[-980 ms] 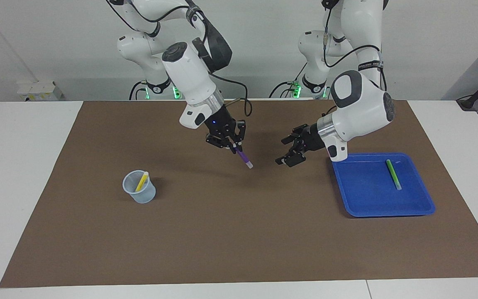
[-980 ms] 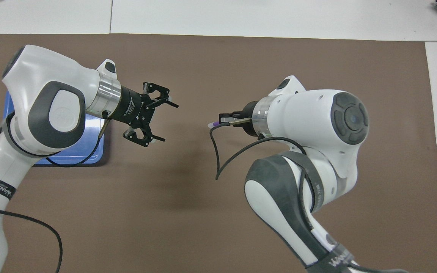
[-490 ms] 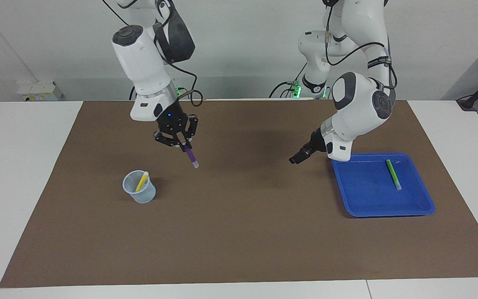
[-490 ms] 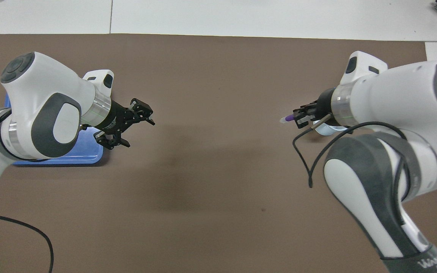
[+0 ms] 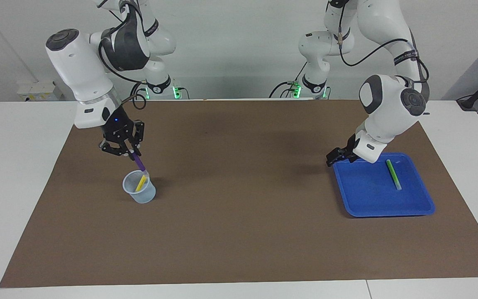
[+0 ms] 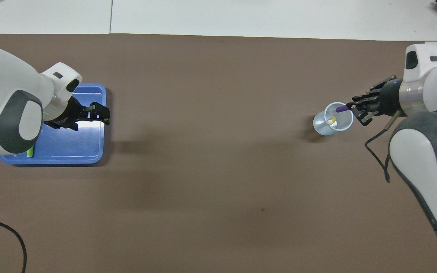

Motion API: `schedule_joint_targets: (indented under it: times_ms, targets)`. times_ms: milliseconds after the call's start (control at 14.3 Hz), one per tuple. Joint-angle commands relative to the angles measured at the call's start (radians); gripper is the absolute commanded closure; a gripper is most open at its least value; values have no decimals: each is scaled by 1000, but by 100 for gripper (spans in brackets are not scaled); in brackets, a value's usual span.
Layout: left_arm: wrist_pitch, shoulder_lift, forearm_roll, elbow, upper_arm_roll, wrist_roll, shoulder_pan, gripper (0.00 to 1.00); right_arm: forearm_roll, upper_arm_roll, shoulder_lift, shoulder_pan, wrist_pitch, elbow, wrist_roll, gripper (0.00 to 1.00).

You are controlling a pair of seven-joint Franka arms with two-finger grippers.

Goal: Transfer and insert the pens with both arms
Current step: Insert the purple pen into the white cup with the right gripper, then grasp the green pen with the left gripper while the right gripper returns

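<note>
While left claw (image 5: 335, 157) gapes, right claw (image 5: 128, 152) grips purple pen (image 5: 140, 162), tip hidden.

Bright even light, soft shadows, perhaps slight blur

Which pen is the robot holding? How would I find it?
Look on the brown mat toward the right arm's end of the table for the see-through cup. Over it hangs the right claw, gripping the purple pen. The yellow pen stands in the cup already.
</note>
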Motion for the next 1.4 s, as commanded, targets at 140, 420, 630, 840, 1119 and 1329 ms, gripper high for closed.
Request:
schedule_joint_targets:
  times_ms: [140, 420, 630, 840, 1119, 1329]
  targets:
    - [89, -14, 118, -21, -5, 147, 83, 0, -20, 14, -34, -52, 14, -83, -119, 100]
    - [155, 44, 152, -19, -7, 240, 154, 0, -20, 14, -20, -77, 53, -102, -256, 100]
    - [184, 98, 153, -13, -7, 282, 227, 1, -20, 16, -20, -83, 85, -124, -288, 100]
    - [183, 114, 152, -27, -8, 319, 289, 3, -20, 16, -20, -72, 93, -126, -288, 100]
    - [262, 117, 152, -99, -7, 411, 335, 17, -20, 17, -17, -69, 94, -132, -293, 23]
    - [265, 127, 152, -102, -7, 419, 349, 19, -20, 17, -17, -63, 93, -132, -290, 0]
